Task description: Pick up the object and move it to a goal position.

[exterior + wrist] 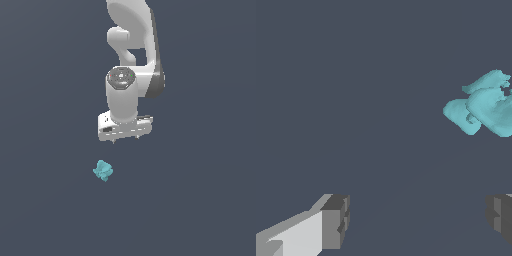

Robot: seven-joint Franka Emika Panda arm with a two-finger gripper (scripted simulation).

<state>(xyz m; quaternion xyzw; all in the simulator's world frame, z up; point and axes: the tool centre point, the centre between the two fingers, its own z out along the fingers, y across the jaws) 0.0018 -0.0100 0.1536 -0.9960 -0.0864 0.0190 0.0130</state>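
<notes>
Everything sits on one flat, dark slate-grey surface [45,210] that fills both views edge to edge, with no walls, edges or seams showing, so ground and background cannot be told apart. Counted up, there is one object, one arm and one gripper with two fingers. Starting at the exterior view's left, the object [103,170] lies alone on the grey ground: a small teal lump, irregular and knobbly, with faceted bumps, far smaller than the gripper body. In the wrist view the same object [483,105] shows pale cyan lobes with lighter highlights and darker creases, partly cut by the frame edge. Further toward the exterior view's right, and higher in the picture, the white arm [131,45] hangs down to a wide, pale hand, and the gripper [126,140] points downward, apart from the object and touching nothing. In the wrist view its two grey-tipped fingers [335,222] stand far apart with bare surface between them, so the jaws are spread wide and hold nothing; the object lies outside that gap.
</notes>
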